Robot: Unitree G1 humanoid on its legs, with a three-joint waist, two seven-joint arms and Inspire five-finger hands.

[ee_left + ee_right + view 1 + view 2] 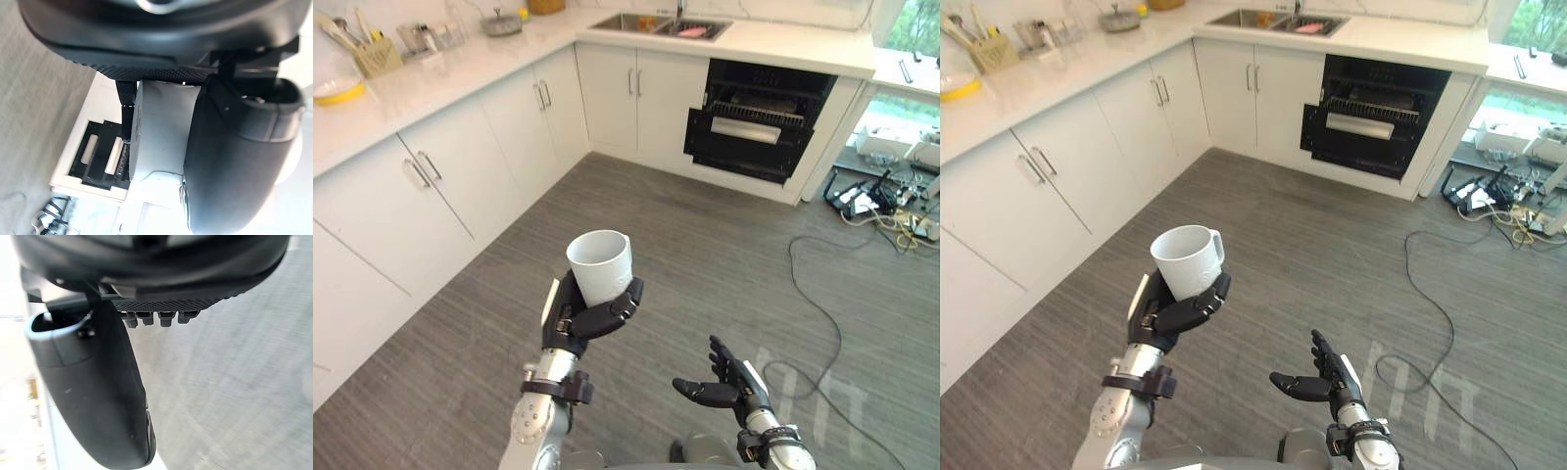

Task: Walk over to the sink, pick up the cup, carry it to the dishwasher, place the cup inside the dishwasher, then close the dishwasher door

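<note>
Out over the grey floor (705,245), well short of the cabinets, your left hand (585,321) is clamped on the white cup (601,262), fingers and thumb curled round its lower half; the cup is upright, mouth up, handle on its right side. Down at your right, the right hand (728,386) holds nothing, its fingers spread loose and its thumb out. Across the room the dishwasher (756,125) stands with its door dropped open under the far stretch of the counter (773,47), just right of the sink (658,23) near the counter's corner.
</note>
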